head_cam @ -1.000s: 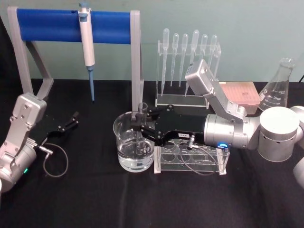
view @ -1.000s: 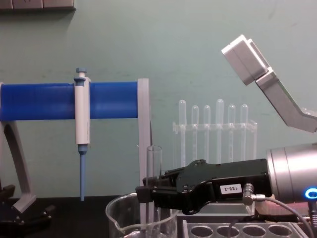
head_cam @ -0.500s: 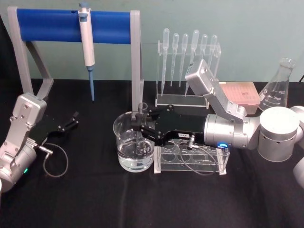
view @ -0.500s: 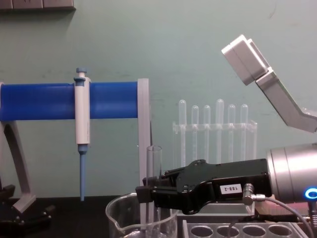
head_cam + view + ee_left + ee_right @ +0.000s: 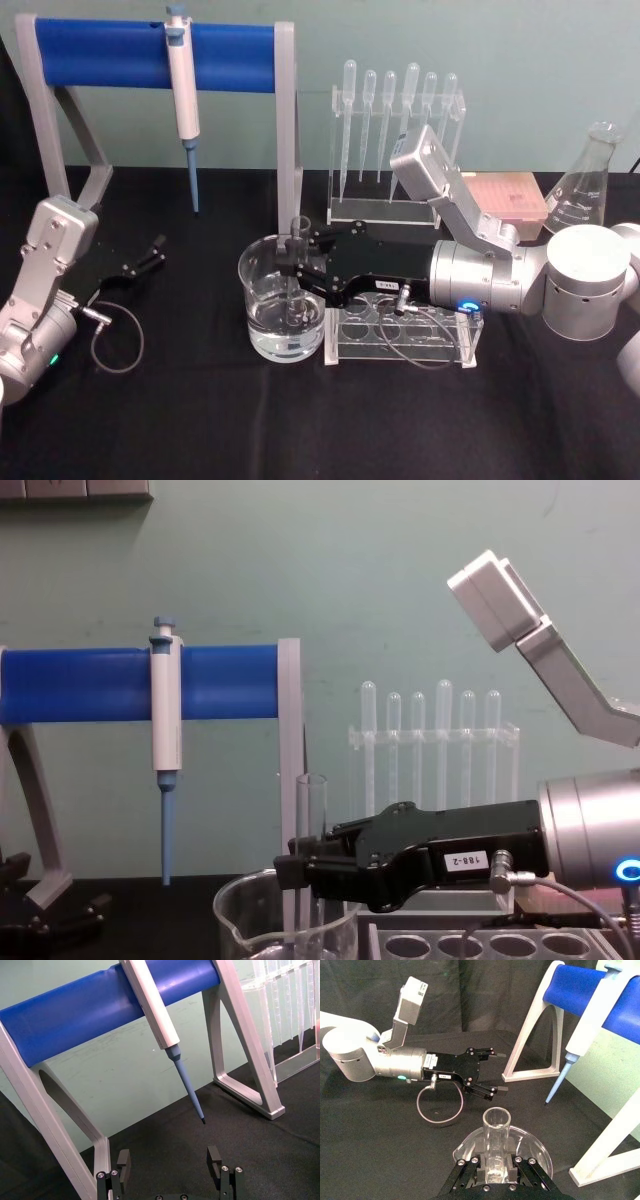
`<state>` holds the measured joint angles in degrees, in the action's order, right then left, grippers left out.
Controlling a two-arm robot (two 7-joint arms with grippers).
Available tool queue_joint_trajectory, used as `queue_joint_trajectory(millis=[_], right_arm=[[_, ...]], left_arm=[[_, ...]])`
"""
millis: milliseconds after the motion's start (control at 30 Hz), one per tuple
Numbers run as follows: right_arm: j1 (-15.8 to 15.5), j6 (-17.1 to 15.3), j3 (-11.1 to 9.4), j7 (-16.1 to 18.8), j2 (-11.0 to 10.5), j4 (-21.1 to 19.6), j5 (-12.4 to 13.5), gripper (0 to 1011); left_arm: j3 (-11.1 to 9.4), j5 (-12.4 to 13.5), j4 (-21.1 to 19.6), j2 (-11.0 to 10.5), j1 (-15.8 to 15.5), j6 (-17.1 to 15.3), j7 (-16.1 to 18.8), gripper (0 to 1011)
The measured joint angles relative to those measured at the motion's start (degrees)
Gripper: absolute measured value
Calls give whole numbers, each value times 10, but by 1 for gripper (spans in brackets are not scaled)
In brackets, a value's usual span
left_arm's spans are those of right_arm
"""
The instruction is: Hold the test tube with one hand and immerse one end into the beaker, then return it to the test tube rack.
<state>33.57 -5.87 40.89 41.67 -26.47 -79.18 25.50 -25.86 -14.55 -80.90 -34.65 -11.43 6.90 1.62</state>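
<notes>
Glass on glass: I have the test tube (image 5: 297, 298) standing upright inside the beaker (image 5: 256, 300), long axis vertical, open rimmed mouth pointing up and well above the beaker's rim. Its closed end points down into the clear liquid at the beaker's bottom, though I cannot tell how deep it sits. From the chest camera the test tube (image 5: 311, 810) rises straight out of the beaker (image 5: 240, 925), with no lean either way.

My right gripper (image 5: 293, 262) is clamped on the test tube just above the beaker's rim. The right arm reaches in level from the beaker's right, passing over the test tube rack (image 5: 466, 346), which stands right beside the beaker on that side. On the right wrist camera the black fingers (image 5: 470, 1164) press both sides of the tube (image 5: 496, 1135), with the beaker's rim (image 5: 532, 1141) curving around it.

My left gripper (image 5: 150, 256) rests low, well apart to the beaker's left, its fingers (image 5: 123, 1161) spread wide and holding nothing. The blue-barred stand (image 5: 110, 52) with the pipettor (image 5: 182, 90) is behind the beaker.
</notes>
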Motion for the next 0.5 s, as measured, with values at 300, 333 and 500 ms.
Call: queue_joint_trajectory(millis=[300,333,500], right_arm=[[0,0,0,0,0,0,0,224],[0,0,0,0,0,0,0,224],[0,0,0,0,0,0,0,224]], left_arm=[[0,0,0,0,0,0,0,1000],[0,0,0,0,0,0,0,1000],[0,0,0,0,0,0,0,1000]])
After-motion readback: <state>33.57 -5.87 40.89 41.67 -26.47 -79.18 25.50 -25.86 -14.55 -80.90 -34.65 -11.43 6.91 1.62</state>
